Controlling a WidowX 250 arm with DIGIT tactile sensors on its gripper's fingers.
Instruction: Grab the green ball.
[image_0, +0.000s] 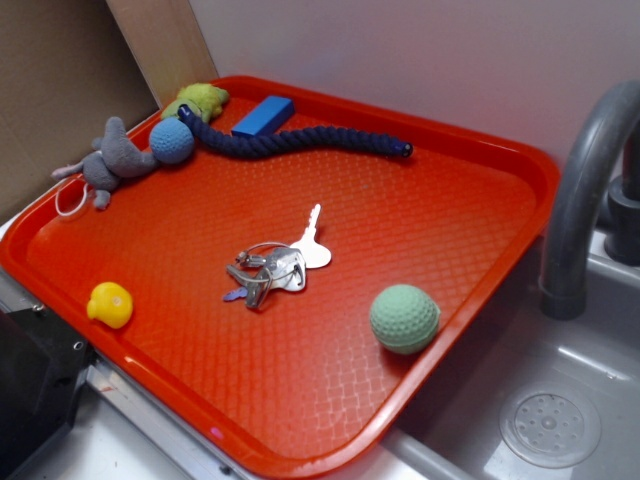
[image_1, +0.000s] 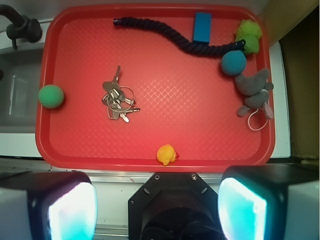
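The green ball is pale sage green and dimpled. It rests on the red tray near its right front edge. In the wrist view it lies at the tray's left side. My gripper is open and empty. Its two pads stand wide apart at the bottom of the wrist view, high above and outside the tray's near edge. The gripper does not show in the exterior view.
On the tray: a bunch of keys, a yellow rubber duck, a dark blue rope, a blue block, a blue crocheted ball, a grey plush mouse and a yellow-green plush toy. A sink with a grey faucet lies to the right.
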